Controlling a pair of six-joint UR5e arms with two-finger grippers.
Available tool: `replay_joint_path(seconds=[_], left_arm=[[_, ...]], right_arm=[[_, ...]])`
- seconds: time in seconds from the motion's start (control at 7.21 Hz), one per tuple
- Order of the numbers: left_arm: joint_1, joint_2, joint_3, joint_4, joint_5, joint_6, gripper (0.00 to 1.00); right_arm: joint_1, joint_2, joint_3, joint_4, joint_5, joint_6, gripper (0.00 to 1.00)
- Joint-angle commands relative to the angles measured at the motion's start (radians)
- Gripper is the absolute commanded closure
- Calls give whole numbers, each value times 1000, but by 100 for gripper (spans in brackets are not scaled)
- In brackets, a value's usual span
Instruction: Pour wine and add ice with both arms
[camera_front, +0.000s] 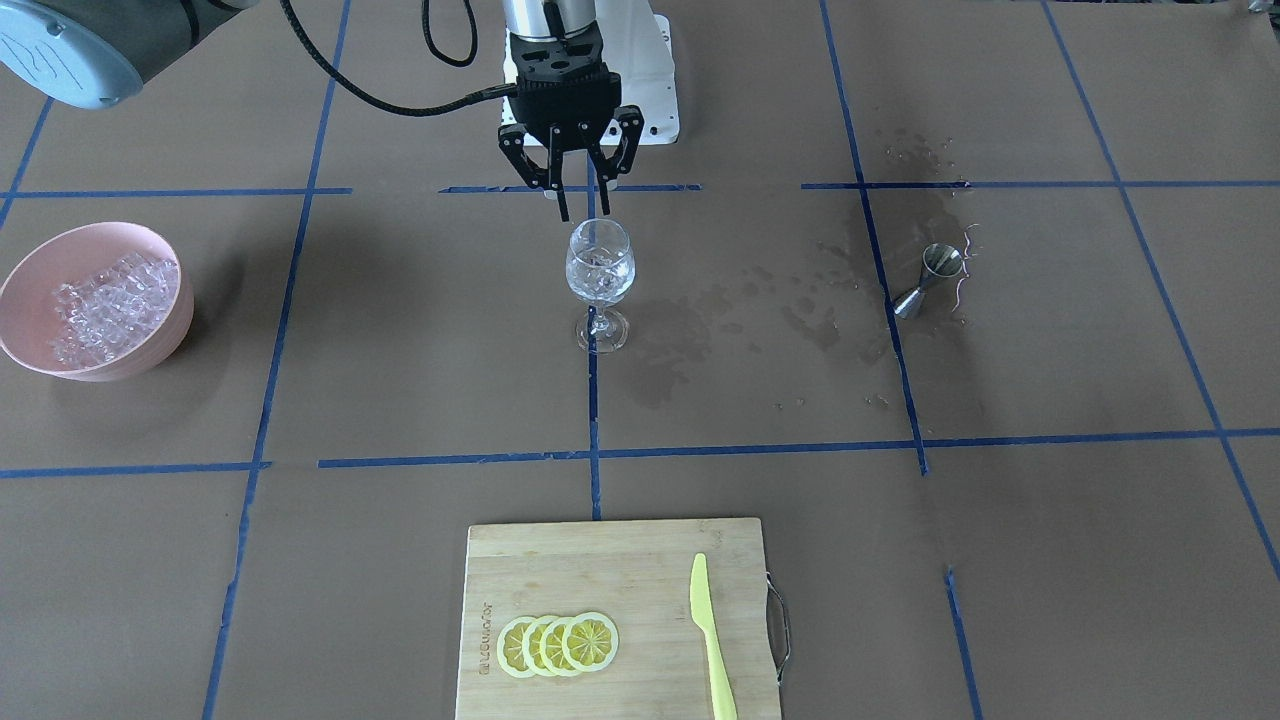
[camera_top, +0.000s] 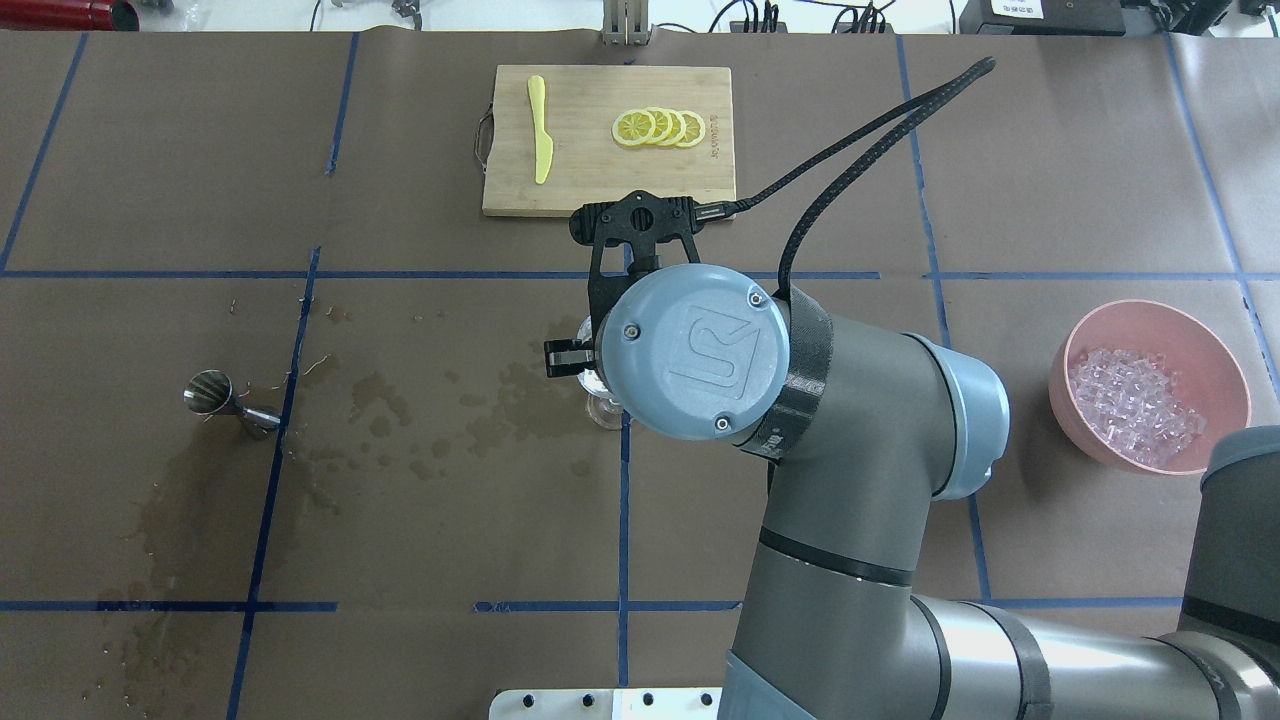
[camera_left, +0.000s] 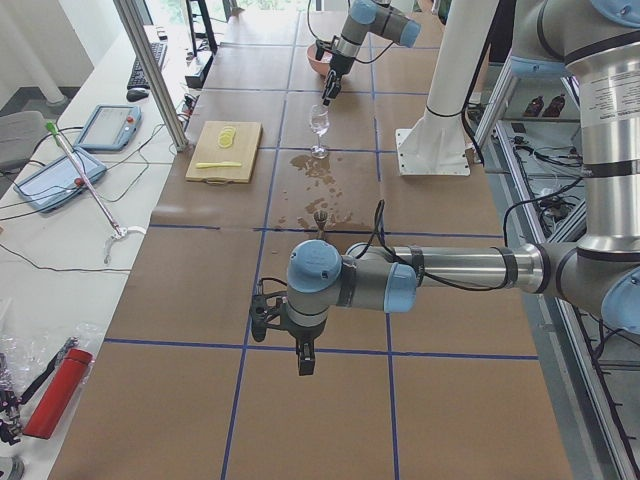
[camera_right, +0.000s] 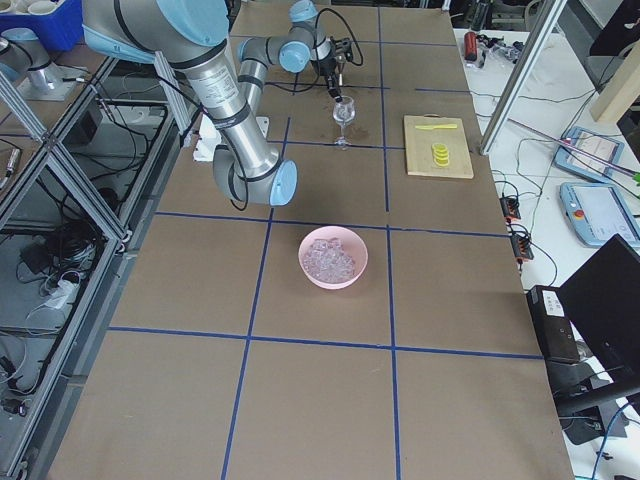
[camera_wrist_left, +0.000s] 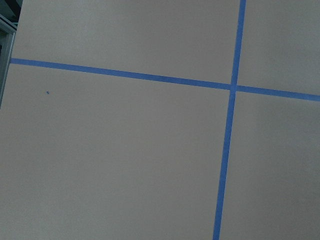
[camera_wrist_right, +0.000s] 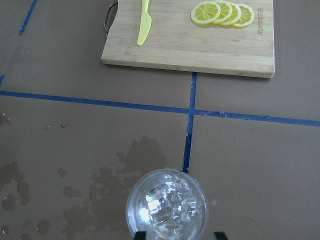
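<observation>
**Fingers spread above an iced glass**

Fingers (camera_front: 560, 200) of the right gripper (camera_front: 584, 212) stood well apart and held nothing, hanging just above the rim of the wine glass (camera_front: 600, 265) at upper centre of the front-facing view. Ice cubes (camera_wrist_right: 167, 210) already lay heaped in its bowl. Whether wine sat among them could not be told through the glinting.

The jigger (camera_front: 930, 275) stood upright at right, among wet stains (camera_front: 800, 320) on the brown paper, so pouring looked finished, if messy. More ice filled the pink bowl (camera_front: 30, 270) at far left. By my reading the task was near its end, with at most another cube to fetch.

The left gripper (camera_left: 298, 345) hung low in the left side view over bare paper, well apart from the glass. Whether it was spread or closed could not be told.
</observation>
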Motion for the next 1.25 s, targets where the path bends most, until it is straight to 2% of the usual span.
replay_joint_path(seconds=[0.0,0.28,0.56,0.69,0.97,1.11], left_arm=[[0,1,0,-2,0,0,0],[0,2,-7,-5,-8,0,0],[3,1,-15,-12,-8,0,0],[6,1,-9,-47,-8,-2,0],[6,1,-6,-46,-9,-3,0],[6,2,-6,-46,-9,-3,0]], right_arm=[[0,4,4,-5,8,0,0],[24,1,56,-95,36,-17,0],[154,-19,73,-116,161,-99,0],[235,-53,73,-114,250,-197,0],[465,-169,73,-105,487,-505,0],[568,-250,73,-103,554,-696,0]])
